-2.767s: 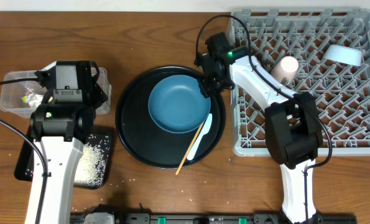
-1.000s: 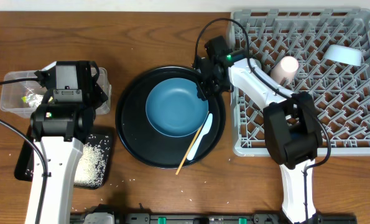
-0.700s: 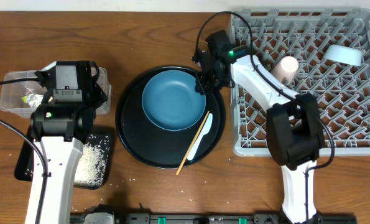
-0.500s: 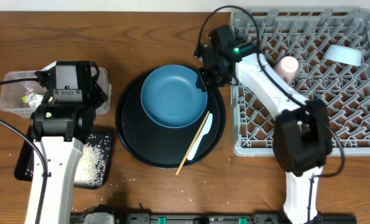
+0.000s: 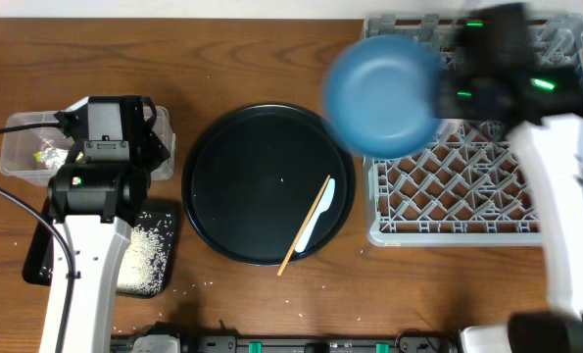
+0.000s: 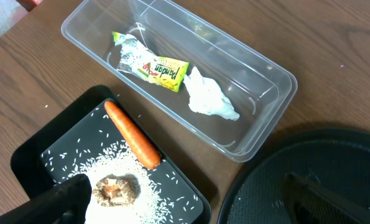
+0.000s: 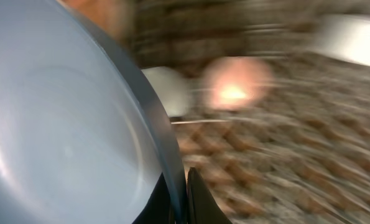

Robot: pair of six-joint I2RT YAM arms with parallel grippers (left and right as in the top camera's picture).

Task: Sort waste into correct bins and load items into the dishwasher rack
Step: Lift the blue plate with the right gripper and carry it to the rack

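A blurred blue plate point(image 5: 384, 93) hangs in the air over the far left corner of the grey dishwasher rack point(image 5: 448, 196), on the right side of the wooden table point(image 5: 271, 49). The right gripper point(image 7: 178, 199) is clamped on the plate's rim, one finger on each face. Behind it, the rack and a pink cup point(image 7: 234, 87) are too smeared to place exactly.

In the middle of the table sits a large round black tray point(image 5: 242, 186). A white knife point(image 5: 312, 231) and a wooden chopstick point(image 5: 293, 249) lie together on its right side, and the chopstick's near tip pokes past the rim.

On the left, the left gripper point(image 6: 185, 183) hovers with its jaws spread wide and empty. Below it, a clear plastic box point(image 6: 268, 121) holds a yellow-green wrapper point(image 6: 150, 62) and a crumpled white tissue point(image 6: 212, 99). Just beside it, a shallow black tray point(image 6: 29, 162) holds an orange carrot point(image 6: 132, 134), scattered white rice point(image 6: 141, 205) and a small brown lump point(image 6: 115, 190) sitting on the rice.
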